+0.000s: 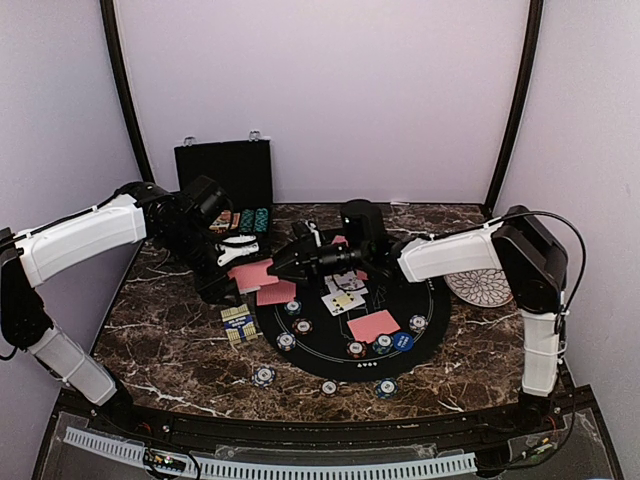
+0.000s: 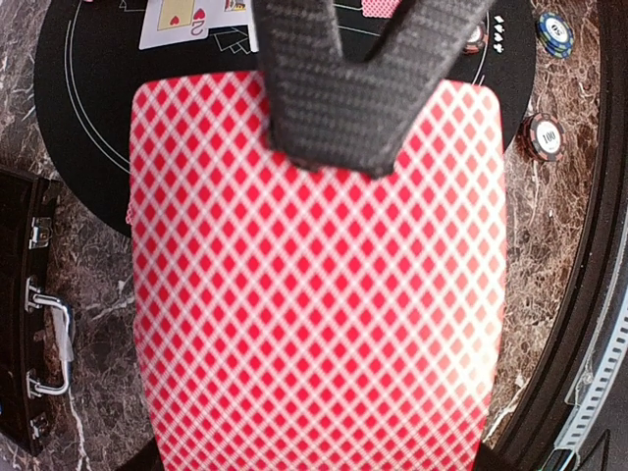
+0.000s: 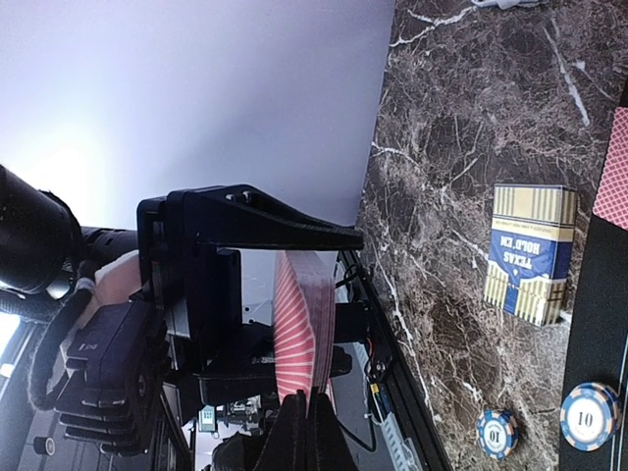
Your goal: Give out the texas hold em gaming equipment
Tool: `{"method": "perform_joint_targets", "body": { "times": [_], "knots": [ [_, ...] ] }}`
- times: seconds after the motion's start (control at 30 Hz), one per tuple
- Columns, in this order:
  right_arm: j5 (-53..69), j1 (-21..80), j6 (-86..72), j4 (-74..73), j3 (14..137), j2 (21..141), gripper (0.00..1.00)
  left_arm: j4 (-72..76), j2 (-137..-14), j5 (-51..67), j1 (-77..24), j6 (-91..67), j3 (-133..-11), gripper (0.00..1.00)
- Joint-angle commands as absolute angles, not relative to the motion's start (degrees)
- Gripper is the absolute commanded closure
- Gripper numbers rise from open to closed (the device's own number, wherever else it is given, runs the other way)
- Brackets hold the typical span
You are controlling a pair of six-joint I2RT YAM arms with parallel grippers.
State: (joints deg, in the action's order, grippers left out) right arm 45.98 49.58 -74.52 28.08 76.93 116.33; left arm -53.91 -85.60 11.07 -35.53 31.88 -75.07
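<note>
The deck of red-backed cards [image 2: 314, 314] sat clamped in the left gripper [image 3: 329, 294], its jaws pressed onto the stack's two side edges, with the stack raised above the rim of the round black mat [image 1: 330, 362]. The right gripper [image 2: 329, 147] met it from the opposite side; its jaws were together, the tips lying on the top card's far edge, though we could not tell whether a card was pinched between them. Just under the jaws one face-down card [image 1: 277, 293] lay on the mat, and a second [image 1: 373, 325] lay farther along behind the right jaws, past a small overlapping spread of face-up cards [image 1: 343, 295] that we could not count. We counted six striped chips [image 1: 293, 307] on the mat around those cards, plus one blue marker disc [image 1: 402, 341], and three more chips [image 1: 263, 376] off the mat on the marble table [image 1: 170, 340] toward its near rim. A blue and gold card box [image 3: 530, 253] lay on the marble just below the left jaws, beside the mat's edge. The open black case [image 1: 223, 175] stood close behind the left jaws, more chips racked inside it, so room there was tight. The white patterned plate [image 1: 478, 287] sat well apart, partly beneath the right arm near the table's edge.
</note>
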Motion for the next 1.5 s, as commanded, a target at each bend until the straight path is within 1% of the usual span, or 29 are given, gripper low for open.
{"method": "perform_joint_targets", "body": {
  "times": [0.0,0.13,0.33,0.4,0.57,0.67,0.8,0.97,1.2,1.47],
  "knots": [
    [47.35,48.05,-77.22,34.78,74.11,112.79,1.00,-53.77,-84.30,10.47,-35.42,32.08,-75.74,1.00],
    [47.63,46.75,-79.58,38.28,71.17,111.32,1.00,-53.40,-84.29,9.64,-35.42,32.02,-75.34,1.00],
    [47.91,42.26,-76.72,35.83,65.36,107.25,1.00,-52.88,-84.50,8.36,-35.38,31.82,-74.72,1.00],
    [47.72,39.75,-73.52,32.42,63.09,105.29,1.00,-52.69,-84.48,8.17,-35.41,31.75,-74.43,1.00],
    [45.39,32.94,-61.10,15.52,60.00,101.64,1.00,-52.12,-84.46,7.77,-35.42,31.39,-74.04,1.00],
    [44.45,28.99,-56.32,10.55,58.24,100.89,1.00,-52.05,-84.46,7.53,-35.41,31.38,-73.78,1.00],
    [43.53,24.54,-52.63,7.30,56.61,100.97,1.00,-51.95,-84.57,7.56,-35.42,31.31,-73.74,1.00],
    [42.09,21.53,-48.04,3.53,56.97,103.35,1.00,-51.87,-84.49,7.29,-35.38,31.29,-73.74,1.00],
    [40.31,19.79,-44.09,1.26,59.07,108.10,1.00,-51.86,-84.54,6.61,-35.18,31.46,-73.23,1.00],
    [39.09,18.89,-41.47,0.22,61.65,110.31,1.00,-52.06,-84.22,6.37,-34.29,31.38,-73.28,1.00]
  ]
}}
